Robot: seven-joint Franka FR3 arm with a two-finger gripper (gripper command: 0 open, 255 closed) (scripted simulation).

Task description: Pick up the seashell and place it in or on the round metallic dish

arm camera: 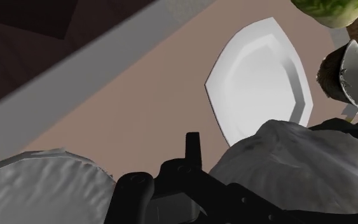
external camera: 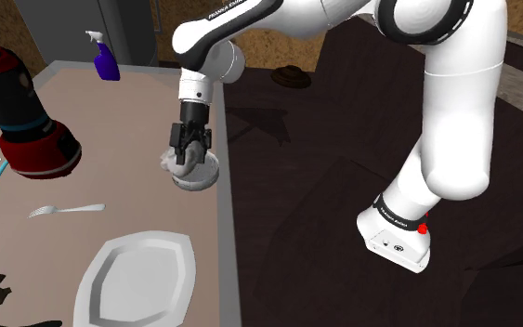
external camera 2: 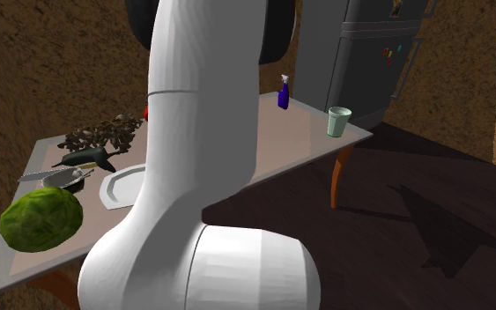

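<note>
Progress: whether pick-up is complete cannot be told for certain; carriage to the target is still to be done. The gripper (external camera: 191, 154) hangs fingers-down between the seashell and the round metallic dish (external camera: 204, 177), which stands on the table (external camera: 124, 116) close to the long edge on the stand's side, about midway along that edge.

Pincer state: whether the fingers are closed on the seashell (external camera: 180, 164) cannot be told for certain; the wrist view shows the pale body beside the fingertips.

Seashell position: beside the dish, on the other side of the gripper from it. Whether its underside touches the metal cannot be told.

Remaining steps, by judgement: grasp and lift the seashell if that is not yet done, carry it over the dish, lower if any gap is left, release the fingers, withdraw upward.

Appearance of the seashell: pale grey-white, lumpy, with a rippled, uneven surface and no flat face. It is large against the fingers, so it may rock or settle to one side on release.

Nearby items: a white plate (external camera: 138, 279) lies toward the table's near end, well apart from the dish; a fork (external camera: 67, 211) lies between them, toward the far long edge.
</note>
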